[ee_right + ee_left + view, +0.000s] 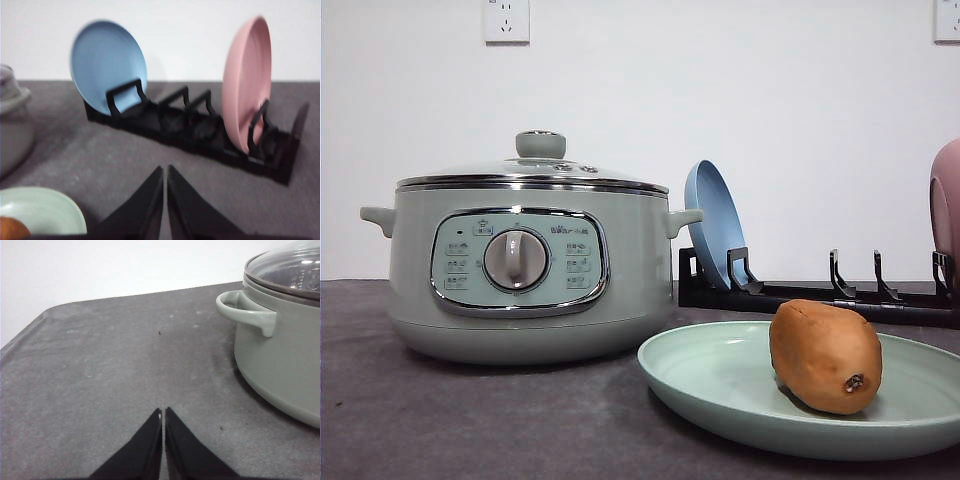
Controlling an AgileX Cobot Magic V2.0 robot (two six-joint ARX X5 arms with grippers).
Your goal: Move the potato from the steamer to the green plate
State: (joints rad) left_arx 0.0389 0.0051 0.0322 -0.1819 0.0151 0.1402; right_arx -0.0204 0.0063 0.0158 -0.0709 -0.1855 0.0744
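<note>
Smooth oval orange-brown potato (825,356) lying on matte mint-green plate (720,385), beside lidded sage-green steamer (520,270) on grey cloth-textured table (470,420); left gripper (163,412) and right gripper (165,170) both closed, empty.

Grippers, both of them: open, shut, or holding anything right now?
Left gripper: shut, empty, over bare table beside the steamer.
Right gripper: shut, empty; the potato lies on the green plate.
</note>
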